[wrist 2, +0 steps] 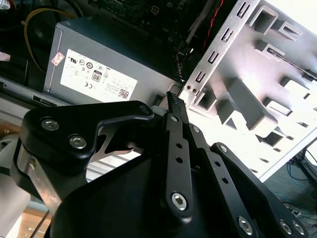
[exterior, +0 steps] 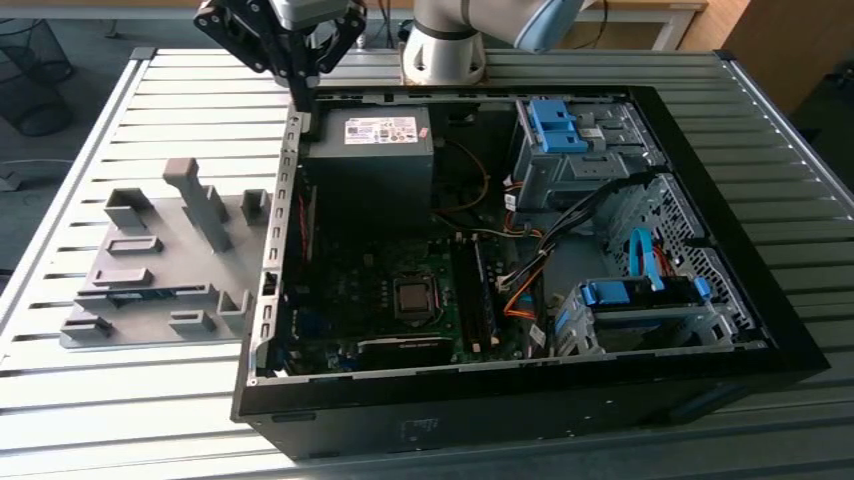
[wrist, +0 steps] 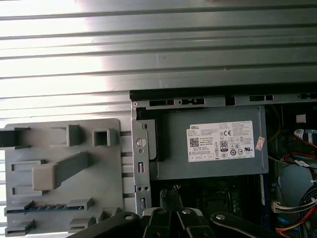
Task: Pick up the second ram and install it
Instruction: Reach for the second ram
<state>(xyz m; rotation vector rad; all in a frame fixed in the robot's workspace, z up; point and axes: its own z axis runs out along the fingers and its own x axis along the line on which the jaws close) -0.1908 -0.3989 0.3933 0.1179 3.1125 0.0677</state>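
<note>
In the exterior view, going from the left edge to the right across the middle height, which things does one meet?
Grey fixture plate → CPU socket → black memory slots → blue-handled drive cage.

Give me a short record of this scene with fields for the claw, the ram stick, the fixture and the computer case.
claw: shut, nothing in it, above the case wall beside the power supply
second ram: lying in a slot of the grey fixture, not yet picked up
grey fixture: on the slatted table, at the exterior view's left of the case
computer case: open, motherboard exposed
memory slots: beside the CPU socket
</note>
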